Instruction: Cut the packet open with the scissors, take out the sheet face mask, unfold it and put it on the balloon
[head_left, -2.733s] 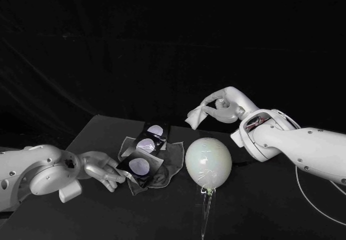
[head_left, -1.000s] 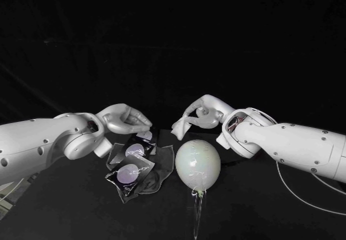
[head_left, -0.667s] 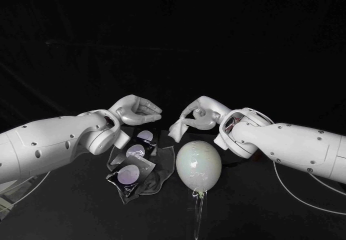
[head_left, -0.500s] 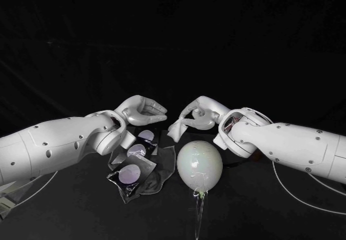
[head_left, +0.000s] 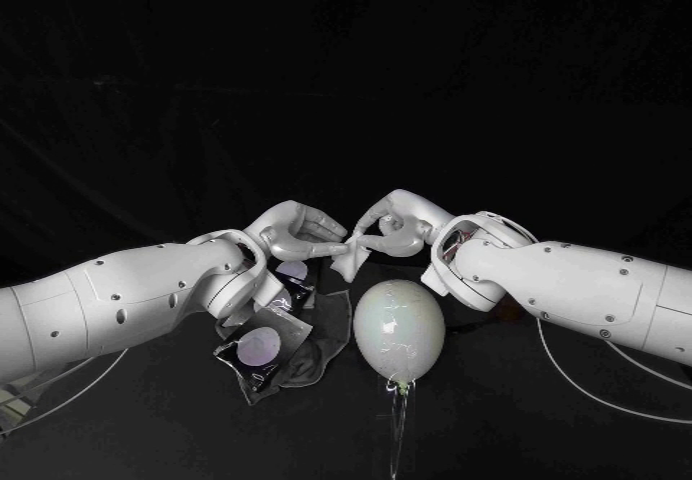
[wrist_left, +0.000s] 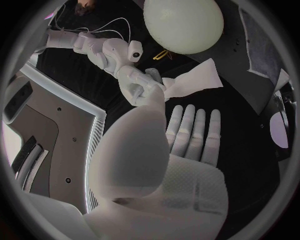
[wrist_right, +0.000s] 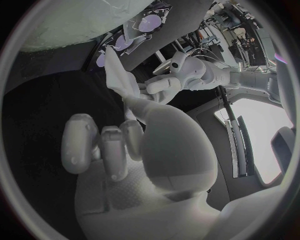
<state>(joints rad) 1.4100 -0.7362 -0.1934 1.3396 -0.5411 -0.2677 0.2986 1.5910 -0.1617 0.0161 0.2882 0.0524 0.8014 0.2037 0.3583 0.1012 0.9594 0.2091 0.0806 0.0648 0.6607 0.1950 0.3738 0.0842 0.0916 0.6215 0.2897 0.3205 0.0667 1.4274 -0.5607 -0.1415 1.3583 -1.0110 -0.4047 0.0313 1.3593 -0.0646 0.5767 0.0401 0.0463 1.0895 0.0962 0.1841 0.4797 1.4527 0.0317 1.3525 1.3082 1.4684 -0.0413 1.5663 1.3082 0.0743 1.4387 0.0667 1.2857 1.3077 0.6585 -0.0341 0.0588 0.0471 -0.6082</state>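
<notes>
Since the right hand (head_left: 389, 225) pinched the folded mask (head_left: 346, 262), the left hand (head_left: 296, 235), spread and empty, likely needed to pinch its hanging corner gently.

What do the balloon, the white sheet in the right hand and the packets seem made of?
The balloon: pale, glossy skin with highlights, probably latex. The sheet mask: matte white, limp folds hanging from the right hand, likely soft fabric. The packets: dark, shiny, crinkled film, plastic or foil.
</notes>
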